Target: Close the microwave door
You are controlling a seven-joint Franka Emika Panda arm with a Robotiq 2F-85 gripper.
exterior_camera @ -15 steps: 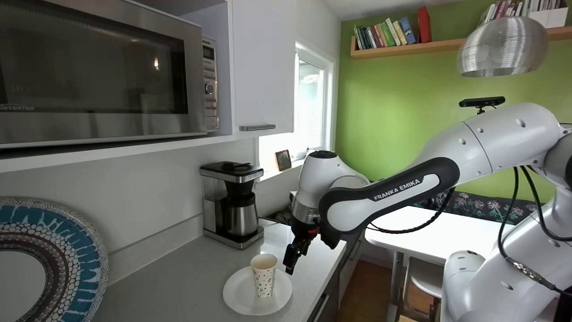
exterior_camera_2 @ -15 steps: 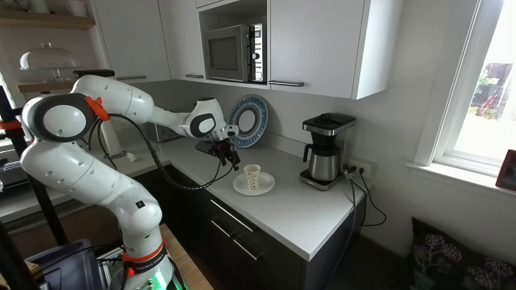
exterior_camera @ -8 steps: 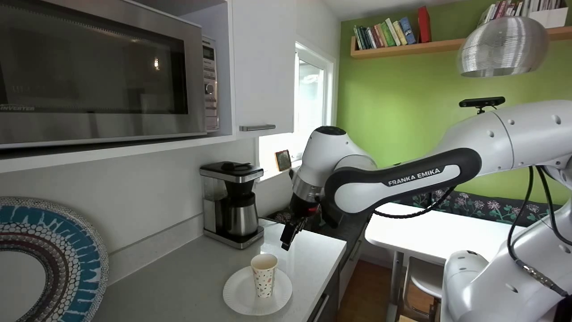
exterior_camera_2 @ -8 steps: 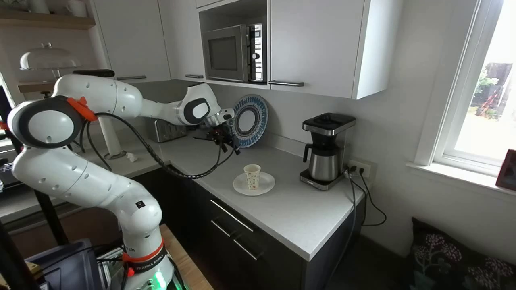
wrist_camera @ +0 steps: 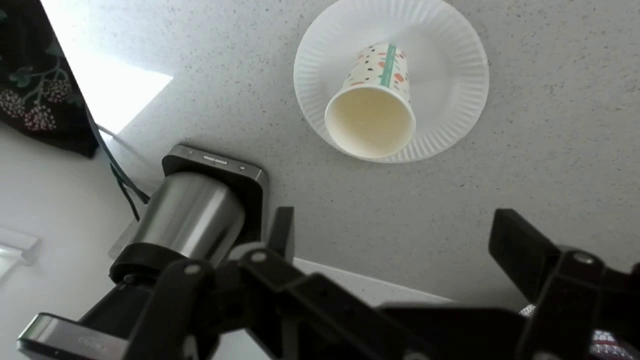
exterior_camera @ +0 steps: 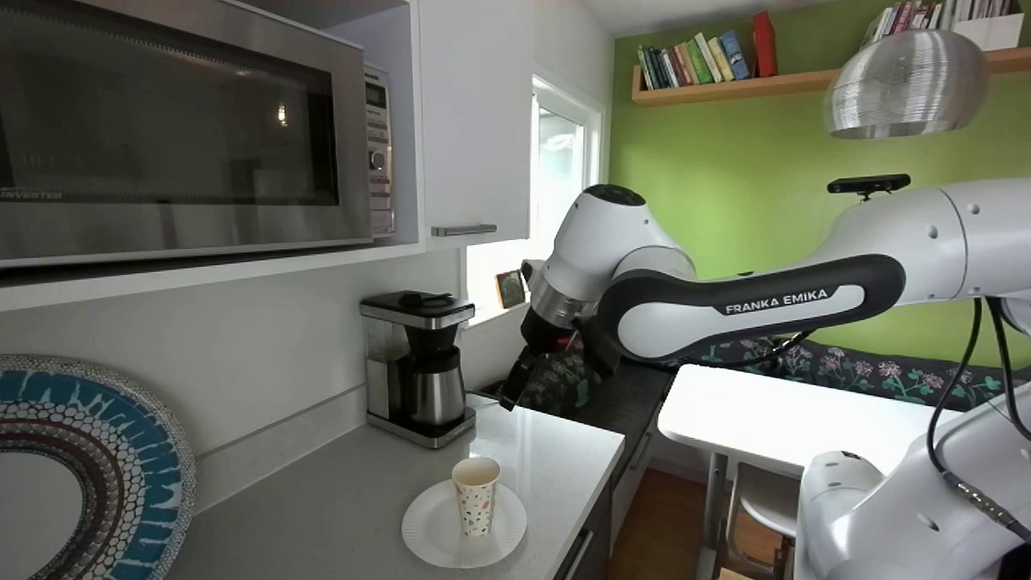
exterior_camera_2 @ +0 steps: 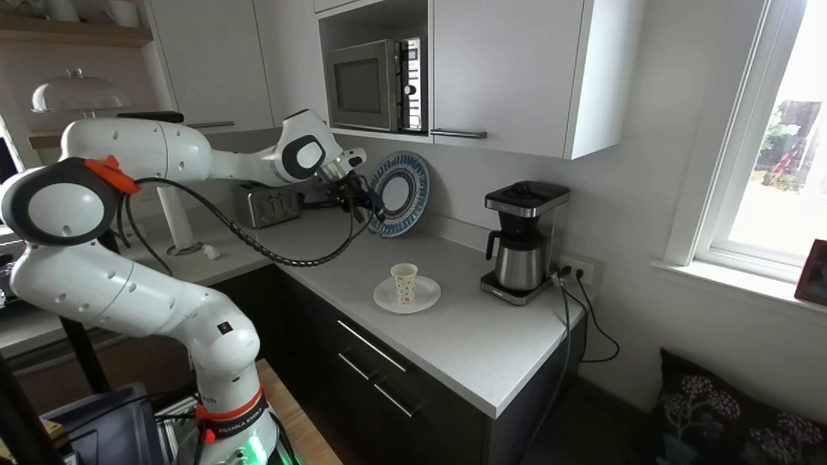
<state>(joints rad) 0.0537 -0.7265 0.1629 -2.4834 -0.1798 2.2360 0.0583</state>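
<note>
Microwave door (exterior_camera: 173, 121) up in a cabinet niche (exterior_camera_2: 369, 30); fingers (wrist_camera: 520, 250) apart, well away from it.

In an exterior view the frame crops the door's left end; its right edge stands forward of the button panel (exterior_camera: 380, 153), though how far ajar is hard to judge, and the fingers look dark against dark cloth (exterior_camera: 564, 387). In an exterior view they blur into a black cable (exterior_camera_2: 300, 263) and cover part of the patterned plate (exterior_camera_2: 420, 194). In the wrist view they partly hide the coffee maker (wrist_camera: 192, 210) on the bench (wrist_camera: 400, 215); the paper plate (wrist_camera: 315, 75) under the upright cup (wrist_camera: 371, 107) is trimmed.
</note>
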